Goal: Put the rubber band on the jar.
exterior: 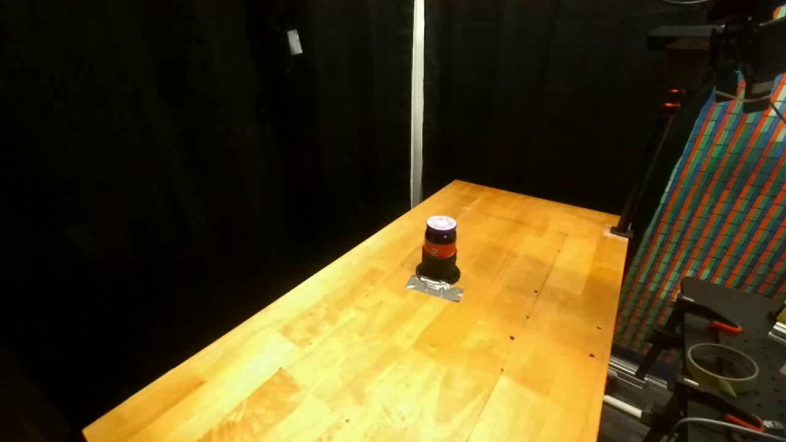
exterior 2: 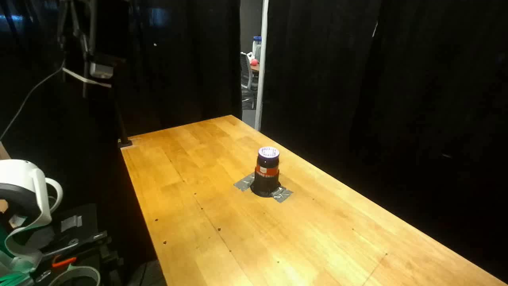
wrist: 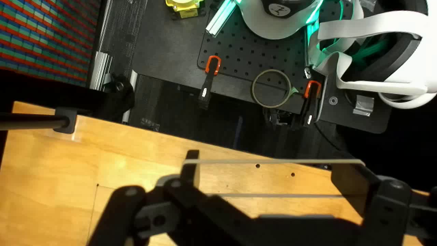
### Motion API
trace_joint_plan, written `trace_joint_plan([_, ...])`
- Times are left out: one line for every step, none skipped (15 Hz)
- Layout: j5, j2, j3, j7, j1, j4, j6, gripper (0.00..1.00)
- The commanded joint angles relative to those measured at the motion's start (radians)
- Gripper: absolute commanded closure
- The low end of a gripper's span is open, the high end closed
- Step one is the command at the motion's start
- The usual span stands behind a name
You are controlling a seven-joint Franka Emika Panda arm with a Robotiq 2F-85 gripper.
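Wrist view, left to right: claw (wrist: 269, 176) is gaping, fingers (wrist: 190, 167) wide apart, rubber band (wrist: 273, 161) stretching around both, its long axis running sideways, roughly along a long edge of the table (wrist: 136, 153). In both exterior views jar (exterior: 440, 245) is standing between left and right long edges, well in from the corners, long axis vertical, pointing up. From claw, jar is probably lying inward, away from the wrist-view edge; exact bearing not showing
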Motion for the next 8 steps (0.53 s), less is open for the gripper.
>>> trace_joint_plan([-0.005,0.001,-0.013,0.008,0.017,0.004,-0.002,0.0])
trace_joint_plan([-0.005,0.0,-0.013,0.008,0.017,0.007,-0.002,0.0])
trace_joint_plan([-0.005,-0.002,-0.013,0.008,0.017,0.009,-0.002,0.0])
trace_joint_plan([-0.005,-0.003,-0.013,0.008,0.017,0.01,-0.002,0.0])
trace_joint_plan([-0.005,-0.003,-0.013,0.008,0.017,0.01,-0.002,0.0])
trace_joint_plan([-0.005,-0.003,-0.013,0.008,0.017,0.01,-0.002,0.0])
trace_joint_plan([-0.002,0.059,-0.012,-0.004,0.022,0.056,-0.017,0.0])
trace_joint_plan([0.007,0.151,-0.008,-0.017,0.033,0.126,-0.015,0.0])
